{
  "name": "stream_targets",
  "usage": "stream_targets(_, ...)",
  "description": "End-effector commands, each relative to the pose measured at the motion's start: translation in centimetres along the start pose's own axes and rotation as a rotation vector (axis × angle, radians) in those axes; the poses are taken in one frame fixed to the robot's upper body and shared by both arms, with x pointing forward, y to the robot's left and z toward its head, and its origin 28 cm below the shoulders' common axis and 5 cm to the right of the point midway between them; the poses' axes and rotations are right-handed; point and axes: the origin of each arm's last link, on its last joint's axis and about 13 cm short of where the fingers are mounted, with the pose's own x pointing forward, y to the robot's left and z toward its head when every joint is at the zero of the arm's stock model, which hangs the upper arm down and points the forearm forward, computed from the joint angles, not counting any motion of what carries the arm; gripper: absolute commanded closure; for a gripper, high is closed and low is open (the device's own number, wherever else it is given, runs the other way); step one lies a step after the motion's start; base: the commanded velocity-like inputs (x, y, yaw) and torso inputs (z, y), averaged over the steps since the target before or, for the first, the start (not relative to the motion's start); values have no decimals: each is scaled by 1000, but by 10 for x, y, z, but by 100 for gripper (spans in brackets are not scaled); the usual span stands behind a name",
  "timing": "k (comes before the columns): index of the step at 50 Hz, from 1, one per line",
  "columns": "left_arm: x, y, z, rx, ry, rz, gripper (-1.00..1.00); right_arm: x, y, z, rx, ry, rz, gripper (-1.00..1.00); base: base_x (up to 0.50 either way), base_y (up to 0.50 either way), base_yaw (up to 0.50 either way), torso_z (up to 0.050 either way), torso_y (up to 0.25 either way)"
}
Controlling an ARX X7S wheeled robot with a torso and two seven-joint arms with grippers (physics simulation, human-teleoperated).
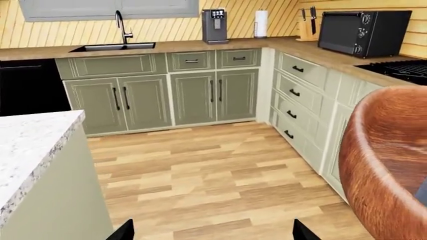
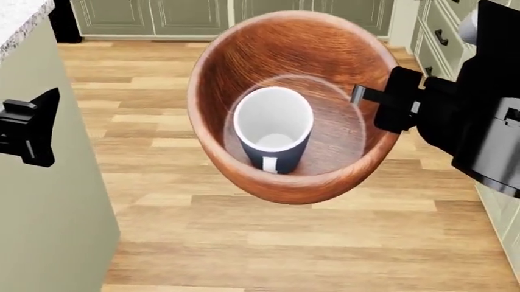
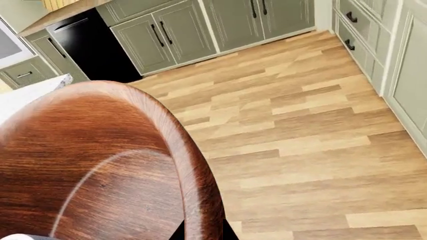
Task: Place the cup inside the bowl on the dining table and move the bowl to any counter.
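Right gripper closed on rim of bowl, held clear over the floor with cup upright inside; counter lies ahead beyond the cabinets; left gripper open, empty, beside the kitchen island.

The right gripper is clamped on the rim of the bowl, held aloft; the left gripper, well left of the bowl, is seemingly spread and empty.

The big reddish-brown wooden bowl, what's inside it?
Inside the reddish-brown wooden bowl stands one small blue-grey mug, upright, its white interior looking empty. The bowl floor beneath the mug is hidden.
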Motion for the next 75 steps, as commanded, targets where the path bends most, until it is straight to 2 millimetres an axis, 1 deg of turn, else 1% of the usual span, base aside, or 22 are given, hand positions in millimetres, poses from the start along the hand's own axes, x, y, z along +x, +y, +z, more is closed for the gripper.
stream_targets(1, 1, -1, 1, 0, -2, -8, -100, 0, 3, 7, 3, -28, 26, 100, 500, -250, 0, 0, 0)
stream_targets(6, 1, 1, 0, 0, -2, -2, -100, 3, 1, 7, 12, -29, 26, 100, 500, -248, 0, 0, 2)
stream_targets(13, 0, 1, -1, -2, -1, -2, -100, 3, 2, 8, 11, -40, 29, 100, 500, -219, 0, 0, 1)
stream_targets(18, 1, 0, -1, 0, -2, -2, -100, 4, 0, 6, 15, -38, 31, 100, 500, -72, 0, 0, 2)
stream_targets(26, 3, -1, -3, -6, -1, -2, -100, 6, 2, 8, -4, -42, 35, 100, 500, -5, 0, 0, 1)
stream_targets(32, 2, 1, -3, -8, -3, 4, -100, 8, 3, 8, 2, -46, 36, 100, 500, 0, 0, 0, 2)
stream_targets(50, 3, 1, -5, -12, 4, 3, -100, 6, -1, 3, 14, -48, 38, 100, 500, 0, 0, 0, 2)
stream_targets(56, 3, 2, -2, -4, 5, 11, -100, 5, -4, 4, 18, -56, 32, 100, 500, 0, 0, 0, 2)
stream_targets(62, 3, -1, 1, 3, -3, -2, -100, 4, -6, 3, 26, -59, 35, 100, 500, 0, 0, 0, 2)
stream_targets(67, 2, -1, -5, -1, 7, 6, -100, 6, -6, 1, 22, -52, 39, 100, 500, 0, 0, 0, 2)
stream_targets(75, 3, -1, -5, -1, 5, 6, -100, 7, -7, -2, 23, -43, 39, 100, 500, 0, 0, 1, 1)
